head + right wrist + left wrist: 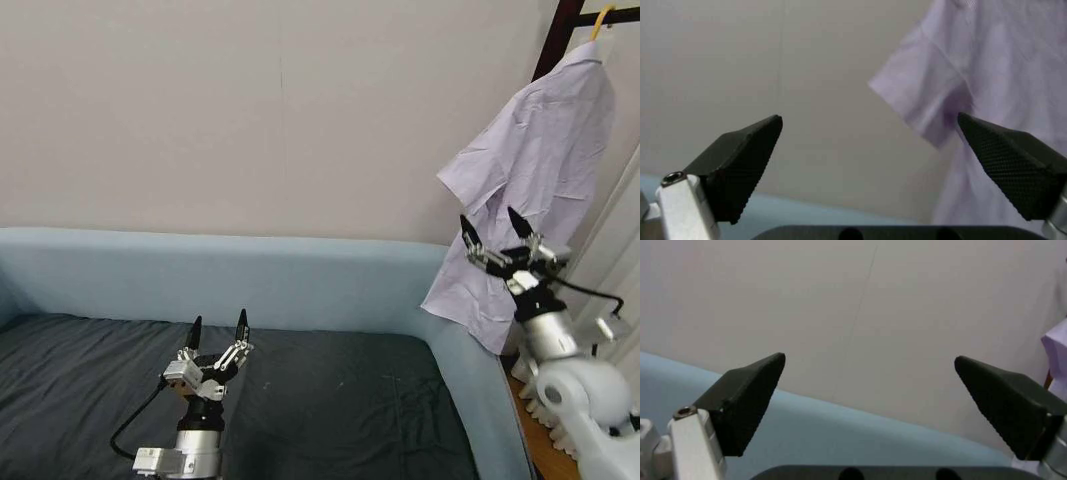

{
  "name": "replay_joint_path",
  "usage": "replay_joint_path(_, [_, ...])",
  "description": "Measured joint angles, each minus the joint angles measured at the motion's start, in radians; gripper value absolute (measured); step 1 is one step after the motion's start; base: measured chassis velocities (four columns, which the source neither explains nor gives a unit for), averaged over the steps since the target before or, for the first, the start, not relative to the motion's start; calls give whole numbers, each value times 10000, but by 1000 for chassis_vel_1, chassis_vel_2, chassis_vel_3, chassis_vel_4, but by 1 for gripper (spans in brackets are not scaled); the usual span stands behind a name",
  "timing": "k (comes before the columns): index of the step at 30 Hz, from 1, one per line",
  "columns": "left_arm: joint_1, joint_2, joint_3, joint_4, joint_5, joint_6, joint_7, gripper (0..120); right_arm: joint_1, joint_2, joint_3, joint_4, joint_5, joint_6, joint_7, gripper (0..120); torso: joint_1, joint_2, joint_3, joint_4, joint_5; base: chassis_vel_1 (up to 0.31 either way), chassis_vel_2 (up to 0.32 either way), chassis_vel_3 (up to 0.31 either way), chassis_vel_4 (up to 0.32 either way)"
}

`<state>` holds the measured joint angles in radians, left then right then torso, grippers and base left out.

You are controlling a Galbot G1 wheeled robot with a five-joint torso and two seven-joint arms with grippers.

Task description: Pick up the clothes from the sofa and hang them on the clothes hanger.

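Shirt (540,170) hangs on hanger (603,14); left tool (219,321) gapes above sofa (300,280); right tool (489,219) gapes beside it.

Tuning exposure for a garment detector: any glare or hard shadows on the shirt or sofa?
Head view: soft, even light; the shirt shows only gentle fold shading; the sofa seat is dark, no hot spots, under the open left gripper. Right wrist view: the shirt evenly lit, faint shade under its sleeve, beyond the open right gripper.
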<state>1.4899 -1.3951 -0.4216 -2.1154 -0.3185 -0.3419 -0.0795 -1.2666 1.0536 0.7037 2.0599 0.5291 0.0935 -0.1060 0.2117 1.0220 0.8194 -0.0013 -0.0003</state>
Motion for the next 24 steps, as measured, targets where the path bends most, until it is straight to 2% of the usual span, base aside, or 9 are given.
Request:
replay_joint_path(1, [159,-24,-16,-62,567,-7,-295,100,-919,378,455,477,-514,-476,328,100,0,0,-1,-6,-1,0,0,0,0])
replay_joint_path(3, [386,-111,-82,-31,1212,-252,-656,100,-1935,1012,877,1050,-1214,-778,753,100,-1,0,-1,-4,-6,0,0,0,0])
replay_joint_path(4, [536,-172,-84,-6,1435,-288,-862,100,-2410,1417,1027,1266,-1582,-728,774,100,-1,1,-1,-1,-5,0,0,0,0])
replay_joint_path(5, [536,-172,-84,-6,1435,-288,-862,100,-2410,1417,1027,1266,-1582,-728,774,100,-1,1,-1,-1,-5,0,0,0,0])
replay_joint_path(10, [1333,-319,321,-91,1529,16,-1648,100,-3911,3118,835,1620,-3004,81,789,100,-1,0,0,2,-5,0,0,0,0])
replay_joint_path(16, [1670,-197,451,-207,1646,178,-1691,100,-4516,3926,428,1691,-3648,554,917,100,0,0,1,1,-6,0,0,0,0])
replay_joint_path(24, [1848,-104,367,-374,1462,186,-1345,100,-4622,4074,316,1623,-3691,671,782,100,1,-1,2,2,-5,0,0,0,0])
